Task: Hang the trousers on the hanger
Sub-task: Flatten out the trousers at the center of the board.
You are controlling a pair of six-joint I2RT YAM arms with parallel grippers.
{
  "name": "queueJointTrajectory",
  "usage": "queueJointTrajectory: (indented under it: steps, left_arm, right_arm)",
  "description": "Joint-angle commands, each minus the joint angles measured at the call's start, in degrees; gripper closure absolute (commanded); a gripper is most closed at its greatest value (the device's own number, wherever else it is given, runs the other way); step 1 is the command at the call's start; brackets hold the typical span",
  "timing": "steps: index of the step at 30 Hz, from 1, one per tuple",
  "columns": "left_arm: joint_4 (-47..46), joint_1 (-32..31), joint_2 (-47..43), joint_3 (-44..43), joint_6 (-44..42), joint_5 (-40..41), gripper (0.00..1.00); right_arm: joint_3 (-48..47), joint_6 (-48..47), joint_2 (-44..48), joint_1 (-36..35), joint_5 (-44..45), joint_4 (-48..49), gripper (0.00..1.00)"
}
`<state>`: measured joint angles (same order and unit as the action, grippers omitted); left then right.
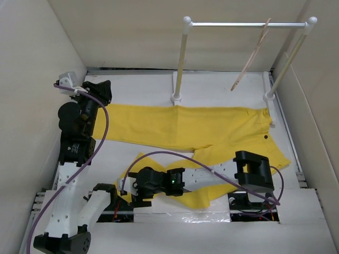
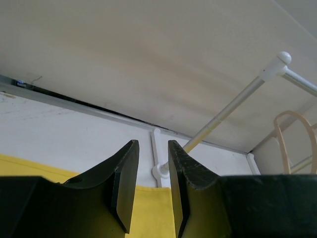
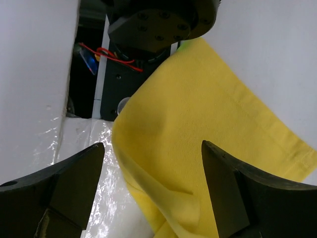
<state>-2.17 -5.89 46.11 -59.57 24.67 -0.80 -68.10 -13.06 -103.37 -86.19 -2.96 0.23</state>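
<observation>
The yellow trousers lie flat across the white table, waist at the right. One leg reaches left and the other runs down-left under my right arm. The beige hanger hangs on the white rail at the back right; it also shows in the left wrist view. My left gripper is held high above the table. Its jaws stand a narrow gap apart with nothing between them, and yellow cloth lies beyond. My right gripper is wide open over a raised fold of the lower leg.
The white rail on two posts stands at the back, its left post base touching the trousers' edge. Beige walls enclose the table on three sides. A dark gap with red wires lies at the table's near edge beside the right gripper.
</observation>
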Motion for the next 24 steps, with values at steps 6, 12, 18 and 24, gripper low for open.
queueJointTrajectory:
  steps: [6,12,18,24]
  left_arm:
    - [-2.7,1.5,-1.1,0.2,0.2,-1.8,0.72]
    - [-2.7,2.0,-0.5,0.4,0.7,-2.1,0.72]
    - [-2.9,2.0,-0.1,0.6,0.9,-1.9,0.71]
    - [-2.7,2.0,-0.1,0.6,0.9,-1.9,0.71]
  right_arm:
    - [-8.8,-5.5,-8.0,-0.7,0.4,-8.7,0.19]
    - [-9.3,-5.0,-8.8,-1.3,0.3,-9.2,0.27]
    - [-7.1,-5.2,-6.1,-2.5,-2.5,-10.6,0.30]
    - [-6.4,-5.2,-8.3,-3.0,-4.9,-11.3,0.41]
